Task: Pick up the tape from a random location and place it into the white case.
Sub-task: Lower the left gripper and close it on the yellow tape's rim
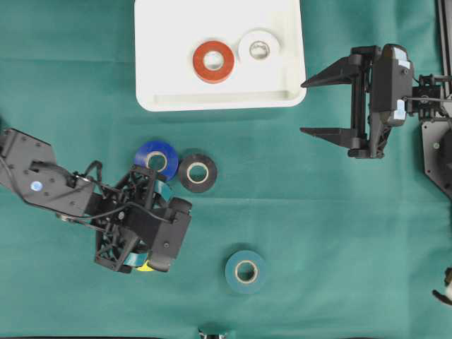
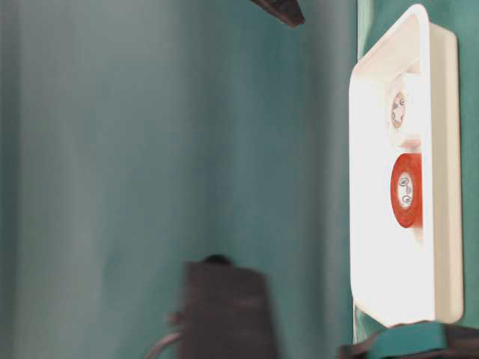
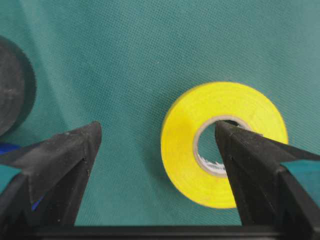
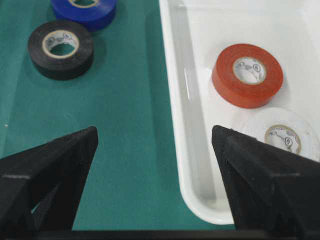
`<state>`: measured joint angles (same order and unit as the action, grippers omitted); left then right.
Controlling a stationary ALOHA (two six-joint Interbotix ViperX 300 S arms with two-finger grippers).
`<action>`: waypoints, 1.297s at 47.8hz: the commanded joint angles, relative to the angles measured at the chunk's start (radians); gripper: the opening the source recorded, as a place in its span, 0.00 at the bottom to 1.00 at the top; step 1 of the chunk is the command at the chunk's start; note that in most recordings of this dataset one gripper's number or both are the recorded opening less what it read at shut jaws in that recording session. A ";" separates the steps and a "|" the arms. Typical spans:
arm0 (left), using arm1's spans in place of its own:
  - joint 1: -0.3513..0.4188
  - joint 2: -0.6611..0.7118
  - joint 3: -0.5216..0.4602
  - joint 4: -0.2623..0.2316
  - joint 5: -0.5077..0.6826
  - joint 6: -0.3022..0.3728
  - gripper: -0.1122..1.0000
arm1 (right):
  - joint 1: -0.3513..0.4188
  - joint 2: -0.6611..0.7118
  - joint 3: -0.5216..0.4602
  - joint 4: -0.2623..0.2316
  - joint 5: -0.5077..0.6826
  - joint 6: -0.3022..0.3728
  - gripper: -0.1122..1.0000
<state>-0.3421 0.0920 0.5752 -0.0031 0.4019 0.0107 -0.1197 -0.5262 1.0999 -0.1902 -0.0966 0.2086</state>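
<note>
Tape lay in several rolls on the green cloth (image 1: 339, 233). A yellow roll (image 3: 220, 145) sat flat under the left gripper (image 3: 155, 145), smooth and glossy with a pale cardboard core; in the overhead view only a sliver of it (image 1: 145, 267) showed beneath the arm. The left gripper's jaws stood wide apart, one black wedge-shaped finger (image 3: 250, 155) over the roll's hole and the other on bare cloth to the left, clamping nothing. Whether the finger touched the roll I cannot tell. The left arm reached in from the left edge, its wrist angled down over the roll.

Just beyond it lay a blue roll (image 1: 157, 157) and a black roll (image 1: 197, 170), touching or nearly so, both flat. A teal roll (image 1: 246, 271) lay apart, nearer the front edge, almost the colour of the cloth.

At the far side sat the white case (image 1: 162, 70), a shallow smooth plastic tray with rounded corners and a raised rim. Inside it a red roll (image 1: 213, 61) and a white roll (image 1: 259, 47) lay flat side by side.

The right gripper (image 1: 314, 106) hung to the right of the case, held level and pointing left, its two tapered black fingers spread wide with nothing between them. The cloth showed a fine woven texture.
</note>
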 commanded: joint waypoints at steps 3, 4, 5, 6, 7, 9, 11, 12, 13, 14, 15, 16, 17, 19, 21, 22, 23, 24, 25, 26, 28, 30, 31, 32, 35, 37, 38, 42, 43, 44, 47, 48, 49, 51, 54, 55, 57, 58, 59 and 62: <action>0.003 0.014 -0.006 0.002 -0.009 0.002 0.98 | 0.000 -0.003 -0.021 -0.002 -0.005 0.000 0.89; 0.003 0.018 -0.006 0.003 -0.009 0.002 0.98 | 0.000 -0.003 -0.020 -0.002 -0.005 0.000 0.89; 0.003 0.025 -0.006 0.002 -0.009 0.002 0.98 | 0.000 -0.003 -0.021 -0.002 -0.005 0.000 0.89; 0.005 0.029 -0.005 0.002 -0.008 0.002 0.98 | 0.000 -0.003 -0.020 -0.002 -0.005 0.000 0.89; 0.005 0.034 -0.005 0.002 -0.008 0.002 0.98 | 0.000 -0.003 -0.021 -0.002 -0.005 -0.002 0.89; 0.005 0.041 -0.005 0.003 -0.008 0.002 0.98 | 0.000 -0.003 -0.021 -0.002 -0.005 0.000 0.89; 0.006 0.049 -0.002 0.002 -0.008 0.002 0.98 | 0.000 -0.003 -0.021 -0.002 -0.003 -0.002 0.89; 0.006 0.052 0.002 0.003 -0.008 0.002 0.98 | 0.000 -0.003 -0.021 -0.002 -0.005 -0.002 0.89; 0.006 0.054 0.003 0.003 -0.008 0.002 0.98 | 0.000 -0.003 -0.021 -0.002 -0.005 -0.002 0.89; 0.008 0.057 0.005 0.002 -0.008 0.002 0.98 | 0.000 -0.003 -0.021 -0.002 -0.005 -0.002 0.89; 0.008 0.057 0.006 0.003 -0.008 0.003 0.98 | 0.000 -0.003 -0.021 -0.002 -0.005 -0.002 0.89; 0.008 0.058 0.009 0.003 -0.008 0.003 0.98 | 0.000 -0.003 -0.021 -0.002 -0.005 -0.002 0.89; 0.008 0.058 0.012 0.002 -0.008 0.003 0.98 | 0.000 -0.003 -0.021 -0.002 -0.005 -0.002 0.89; 0.008 0.058 0.015 0.002 -0.008 0.005 0.97 | 0.000 -0.003 -0.021 -0.002 -0.005 -0.002 0.89; 0.008 0.058 0.015 0.003 -0.008 0.006 0.97 | 0.000 -0.003 -0.021 -0.002 -0.005 -0.002 0.89; 0.009 0.058 0.015 0.002 -0.008 0.006 0.96 | 0.000 -0.003 -0.021 -0.002 -0.005 -0.002 0.89; 0.008 0.058 0.015 0.002 -0.008 0.008 0.96 | 0.000 -0.003 -0.021 -0.002 -0.005 -0.002 0.89; 0.008 0.058 0.014 0.002 -0.008 0.008 0.95 | 0.000 -0.003 -0.021 -0.002 -0.005 -0.002 0.89; 0.008 0.058 0.014 0.003 -0.008 0.009 0.94 | 0.000 -0.003 -0.021 -0.002 -0.005 -0.002 0.89; 0.008 0.058 0.012 0.002 -0.008 0.009 0.92 | 0.000 -0.003 -0.021 -0.003 -0.005 -0.002 0.89; 0.008 0.058 0.012 0.002 -0.008 0.014 0.88 | 0.000 -0.003 -0.021 -0.008 -0.005 -0.002 0.89; 0.008 0.058 0.011 0.002 -0.006 0.017 0.82 | 0.000 -0.003 -0.021 -0.008 -0.005 -0.003 0.89; 0.009 0.058 0.011 0.003 -0.003 0.020 0.78 | 0.000 -0.003 -0.021 -0.008 -0.005 -0.003 0.89; 0.009 0.058 0.009 0.003 -0.003 0.021 0.74 | 0.000 -0.003 -0.023 -0.008 -0.005 -0.003 0.89; 0.008 0.058 0.006 0.002 0.003 0.023 0.58 | 0.000 -0.003 -0.023 -0.008 -0.005 -0.003 0.89; 0.009 0.058 0.003 0.003 0.009 0.025 0.48 | 0.000 -0.003 -0.021 -0.008 -0.005 -0.003 0.89; 0.008 0.058 0.003 0.003 0.011 0.025 0.43 | 0.000 -0.002 -0.023 -0.008 -0.005 -0.003 0.89; 0.009 0.060 -0.005 0.003 0.012 0.026 0.31 | 0.000 -0.002 -0.023 -0.008 -0.005 -0.003 0.89; 0.009 0.058 -0.008 0.002 0.012 0.028 0.31 | 0.000 -0.003 -0.023 -0.008 -0.005 -0.003 0.89; 0.009 0.058 -0.008 0.003 0.012 0.029 0.31 | 0.000 -0.003 -0.023 -0.008 -0.005 -0.003 0.89; 0.008 0.058 -0.009 0.003 0.012 0.034 0.31 | 0.000 -0.003 -0.021 -0.008 -0.005 -0.003 0.89; 0.009 0.058 -0.009 0.002 0.012 0.034 0.31 | 0.000 -0.003 -0.023 -0.008 -0.005 -0.002 0.89; 0.008 0.058 -0.009 0.002 0.012 0.034 0.31 | 0.000 -0.003 -0.021 -0.008 -0.005 -0.002 0.89; 0.008 0.058 -0.011 0.002 0.012 0.034 0.31 | 0.000 -0.003 -0.021 -0.008 -0.005 -0.002 0.89; 0.009 0.058 -0.011 0.002 0.012 0.034 0.31 | 0.000 -0.003 -0.023 -0.008 -0.005 -0.002 0.89; 0.009 0.058 -0.011 0.002 0.012 0.034 0.31 | 0.000 -0.003 -0.023 -0.008 -0.005 -0.002 0.89; 0.008 0.058 -0.012 0.002 0.012 0.034 0.31 | 0.000 -0.003 -0.023 -0.008 -0.005 -0.002 0.89; 0.009 0.058 -0.012 0.003 0.012 0.034 0.31 | 0.000 -0.003 -0.023 -0.008 -0.005 -0.002 0.89; 0.009 0.058 -0.012 0.002 0.012 0.034 0.31 | 0.000 -0.003 -0.021 -0.008 -0.005 -0.002 0.89; 0.008 0.058 -0.012 0.003 0.012 0.034 0.31 | 0.000 -0.003 -0.023 -0.008 -0.003 -0.002 0.89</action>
<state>-0.3375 0.1626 0.5798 -0.0031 0.4172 0.0430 -0.1197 -0.5262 1.0999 -0.1963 -0.0966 0.2056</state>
